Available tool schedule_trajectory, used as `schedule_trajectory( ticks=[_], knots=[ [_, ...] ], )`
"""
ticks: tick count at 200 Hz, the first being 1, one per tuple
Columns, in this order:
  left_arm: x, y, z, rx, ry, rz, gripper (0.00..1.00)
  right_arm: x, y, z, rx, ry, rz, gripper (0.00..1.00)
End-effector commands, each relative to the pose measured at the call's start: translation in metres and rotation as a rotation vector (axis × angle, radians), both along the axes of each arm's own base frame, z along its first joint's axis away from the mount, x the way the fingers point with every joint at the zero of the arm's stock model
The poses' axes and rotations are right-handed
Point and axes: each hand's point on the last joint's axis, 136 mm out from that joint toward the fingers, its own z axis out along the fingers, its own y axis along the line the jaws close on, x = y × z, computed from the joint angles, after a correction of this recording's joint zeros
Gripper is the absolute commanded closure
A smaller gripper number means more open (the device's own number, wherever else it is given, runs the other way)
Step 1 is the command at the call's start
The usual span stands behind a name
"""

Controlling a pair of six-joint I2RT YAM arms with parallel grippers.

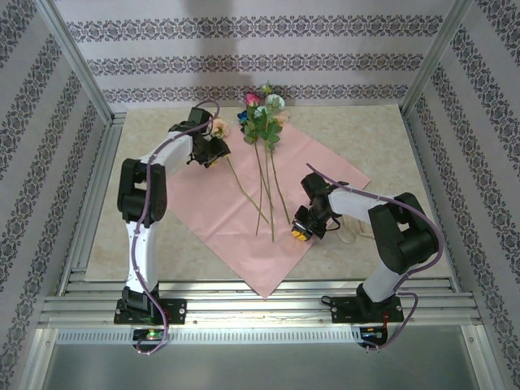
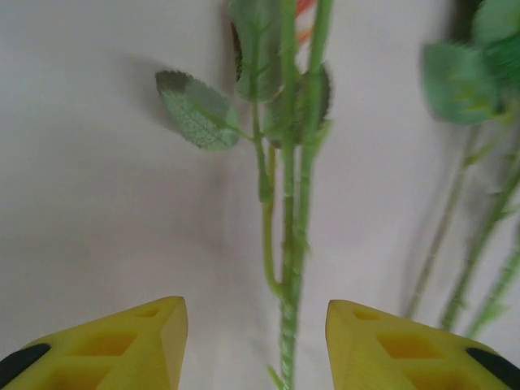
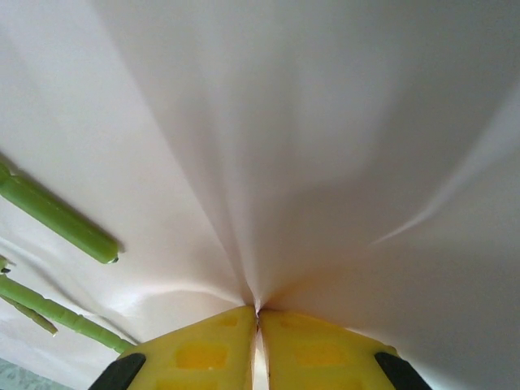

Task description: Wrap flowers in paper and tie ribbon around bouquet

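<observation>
The paper [image 1: 227, 215] lies pink face up as a diamond on the table. The flowers [image 1: 264, 114] rest on it with blooms at the back and long stems [image 1: 275, 195] running toward the front. My left gripper [image 1: 213, 154] hovers over the leftmost, peach-headed stem. In the left wrist view the gripper [image 2: 256, 313] is open, and the green stem [image 2: 288, 268] passes between the yellow fingers without touching them. My right gripper [image 1: 301, 233] sits at the paper's right edge. The right wrist view shows it [image 3: 258, 311] shut on a puckered fold of the paper [image 3: 325, 122]. A thin pale ribbon [image 1: 351, 237] loops on the table beside it.
Metal frame posts [image 1: 77, 61] and patterned walls enclose the beige table [image 1: 174, 258]. A slatted rail [image 1: 260, 305] runs along the near edge by the arm bases. Four cut stem ends [image 3: 65, 223] lie on the paper left of the right gripper.
</observation>
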Motion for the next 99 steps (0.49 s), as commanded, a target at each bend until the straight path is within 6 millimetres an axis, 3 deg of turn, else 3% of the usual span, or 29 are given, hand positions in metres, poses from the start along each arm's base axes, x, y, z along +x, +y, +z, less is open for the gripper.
schedule_trajectory(
  ticks=[1, 39, 67, 99],
  knots=[
    [0.008, -0.025, 0.008, 0.051, -0.021, -0.14, 0.52, -0.034, -0.022, -0.046, -0.151, 0.088, 0.05, 0.87],
    [0.001, -0.047, -0.009, 0.094, 0.005, -0.205, 0.55, -0.035, -0.022, -0.047, -0.154, 0.09, 0.048, 0.87],
    [-0.003, -0.047, -0.017, 0.158, 0.037, -0.239, 0.75, -0.034, -0.022, -0.047, -0.152, 0.088, 0.046, 0.87],
    [-0.001, -0.046, -0.002, 0.216, 0.001, -0.289, 0.96, -0.034, -0.021, -0.047, -0.151, 0.088, 0.044, 0.87]
  ],
)
